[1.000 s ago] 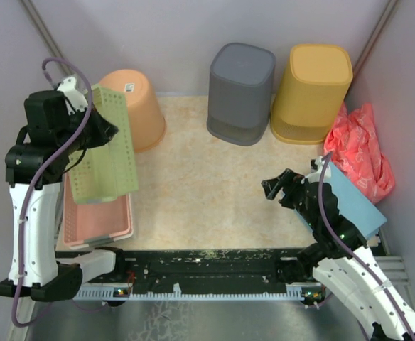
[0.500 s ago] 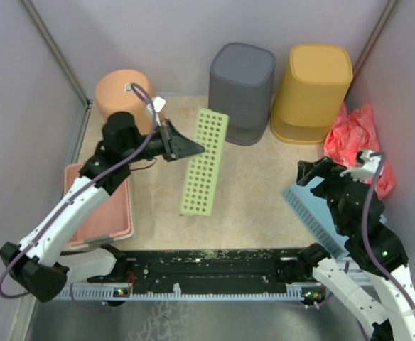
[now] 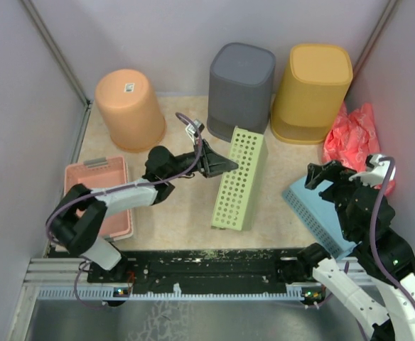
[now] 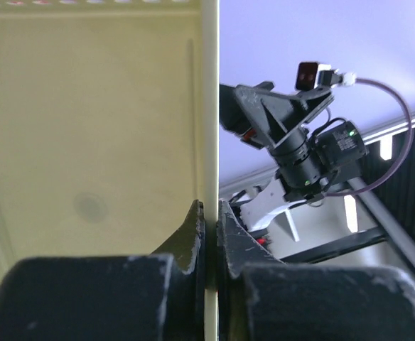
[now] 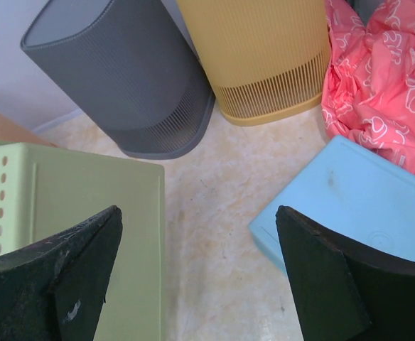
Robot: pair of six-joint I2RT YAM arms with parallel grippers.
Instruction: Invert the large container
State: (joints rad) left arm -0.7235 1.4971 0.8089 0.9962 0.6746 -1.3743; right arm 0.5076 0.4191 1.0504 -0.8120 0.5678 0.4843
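Left end effector (image 3: pixel 224 165) clamped on thin smooth wall, boxy perforated green basket (image 3: pixel 237 186)

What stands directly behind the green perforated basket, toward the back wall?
An upside-down grey bin stands behind the green perforated basket. In the top view the basket covers part of the bin's lower rim, so contact cannot be judged.

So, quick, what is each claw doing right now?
Left gripper: closed on the green basket wall.
Right gripper: open, holding nothing.
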